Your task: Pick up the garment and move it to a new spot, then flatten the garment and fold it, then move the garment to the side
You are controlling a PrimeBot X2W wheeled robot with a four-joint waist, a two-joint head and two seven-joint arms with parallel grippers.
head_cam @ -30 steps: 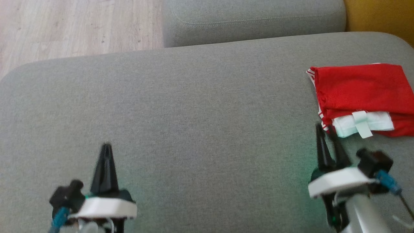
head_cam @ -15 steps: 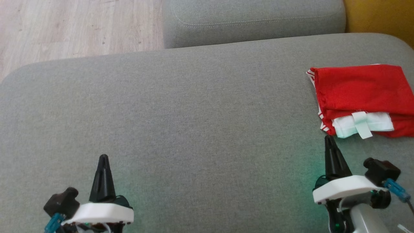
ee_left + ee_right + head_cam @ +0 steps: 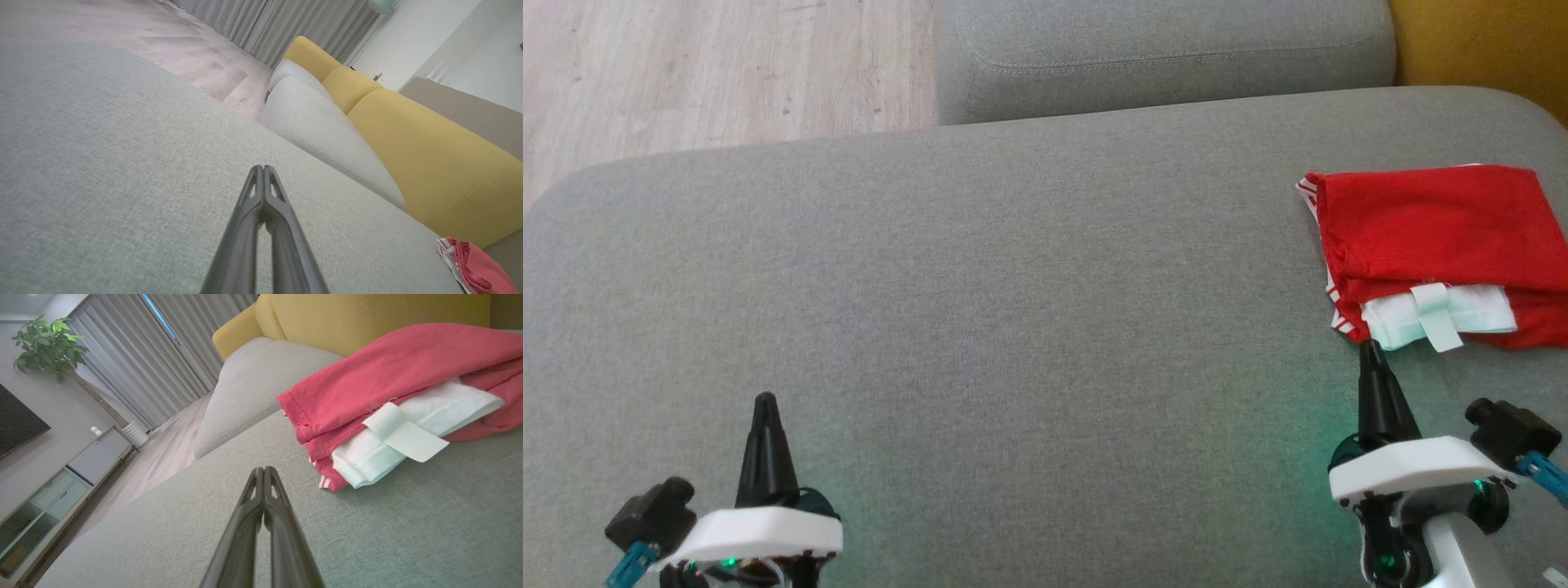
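Red folded garment [image 3: 1429, 237], white lining and tab showing, lies at right edge of grey seat cushion [image 3: 1013, 286]. Right gripper [image 3: 1372, 349] over cushion just short of garment's near edge, jaws clenched, empty. Left gripper [image 3: 765, 400] over cushion's near-left part, jaws clenched, empty. Judged: all 3 steps look complete, garment set aside. Next move likely calls for parking 2 arms clear of cushion without snagging cloth.

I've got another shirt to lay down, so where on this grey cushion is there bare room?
The widest bare stretch of the grey cushion runs from the left hand across to the right hand and back to the second cushion. Crowded at the right edge, where the folded red garment lies close by the right hand.
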